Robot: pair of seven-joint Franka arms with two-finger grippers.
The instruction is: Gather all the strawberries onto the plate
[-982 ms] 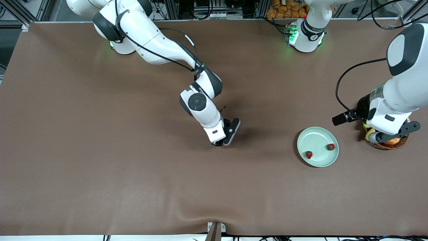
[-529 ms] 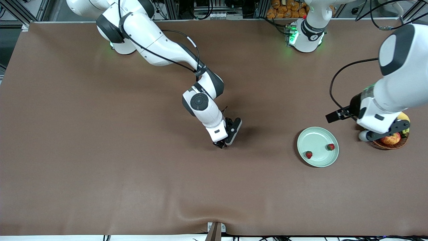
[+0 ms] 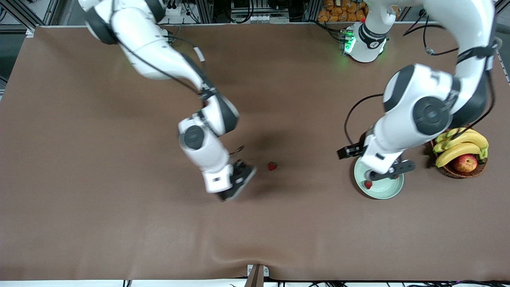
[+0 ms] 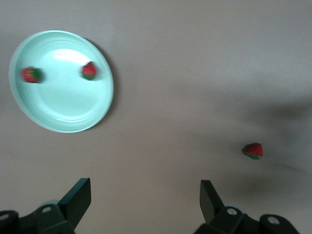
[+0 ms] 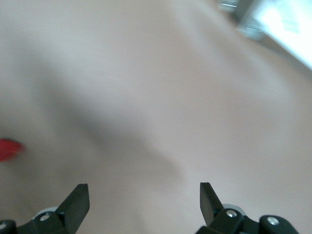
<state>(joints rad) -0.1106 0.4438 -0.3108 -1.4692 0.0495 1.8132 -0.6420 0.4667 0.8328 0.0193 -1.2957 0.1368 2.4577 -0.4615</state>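
Strawberries: two sit in the plate (image 4: 61,117), third one (image 3: 272,166) loose on the desk btw my grippers, left gripper (image 4: 145,197) open over the plate, right gripper (image 5: 144,202) open beside it, prob soft n light so I'd pinch its sides gently.

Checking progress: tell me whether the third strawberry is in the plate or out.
Out. The third strawberry lies on the bare table, apart from the plate.

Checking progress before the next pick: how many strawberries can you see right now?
3. Two lie in the plate: one on each side of its middle. The third strawberry lies on the bare table, toward the right arm's end from the plate.
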